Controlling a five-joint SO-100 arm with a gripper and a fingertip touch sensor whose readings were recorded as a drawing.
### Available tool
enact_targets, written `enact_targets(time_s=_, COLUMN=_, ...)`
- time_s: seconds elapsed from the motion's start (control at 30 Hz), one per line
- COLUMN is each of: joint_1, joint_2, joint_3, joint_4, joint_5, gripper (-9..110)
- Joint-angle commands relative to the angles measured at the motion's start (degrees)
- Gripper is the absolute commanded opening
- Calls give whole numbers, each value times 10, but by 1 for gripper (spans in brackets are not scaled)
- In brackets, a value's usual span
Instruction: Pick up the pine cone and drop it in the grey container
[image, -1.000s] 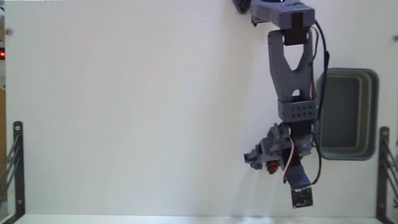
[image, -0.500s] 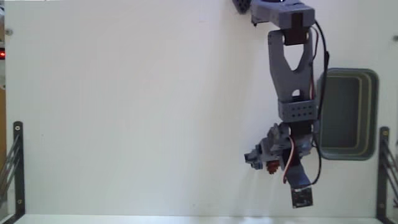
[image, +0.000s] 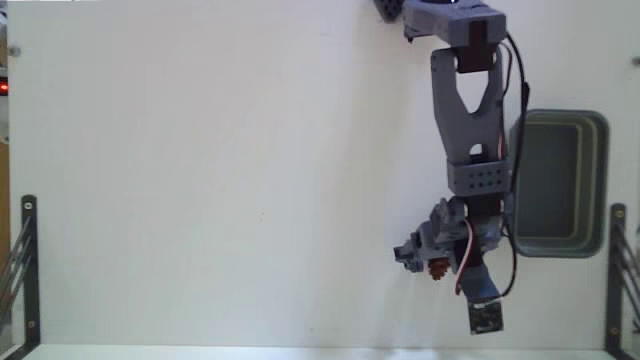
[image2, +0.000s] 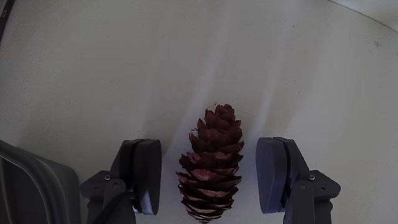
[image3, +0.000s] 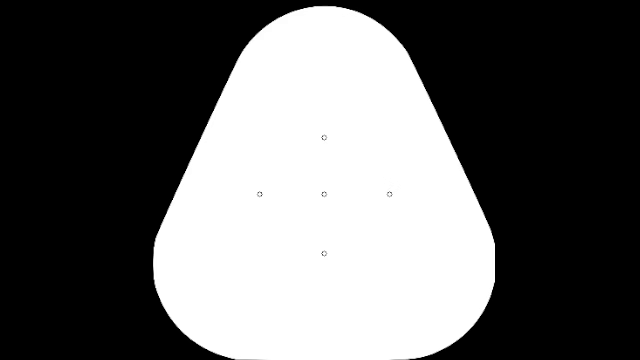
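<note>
- Fixed view: the arm reaches down the white table (image: 200, 180) from its base at the top edge, with the gripper (image: 425, 262) low over the surface near the bottom of the picture. The grey container (image: 556, 183) sits just to the right of the arm, its mouth facing up and nothing visible inside. The pine cone can be partly made out here — the gripper's body covers the rest.
- Wrist view: the pine cone (image2: 211, 163) lies flat on the table between the two fingers (image2: 142, 174), with a clear gap on each side, so the jaws stand wide apart and hold nothing yet. A corner of the container's rim shows at the lower left.
- The cone's long axis runs up and down the wrist picture, parallel to the fingers, with the narrow tip pointing away from the camera and the broad end toward the wrist.
- Judged step: the approach looks finished and the grasp comes next — closing across the cone's short width, gently enough not to squirt it out, then lifting and swinging over to the container.
</note>
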Motion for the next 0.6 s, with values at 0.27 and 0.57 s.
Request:
enact_targets(time_s=0.27, joint_1=-9, joint_2=25, joint_3=-3, joint_4=-10, joint_5=3, gripper=89)
enact_targets(time_s=0.57, joint_1=-9, joint_2=25, joint_3=-3, joint_4=-10, joint_5=3, gripper=86)
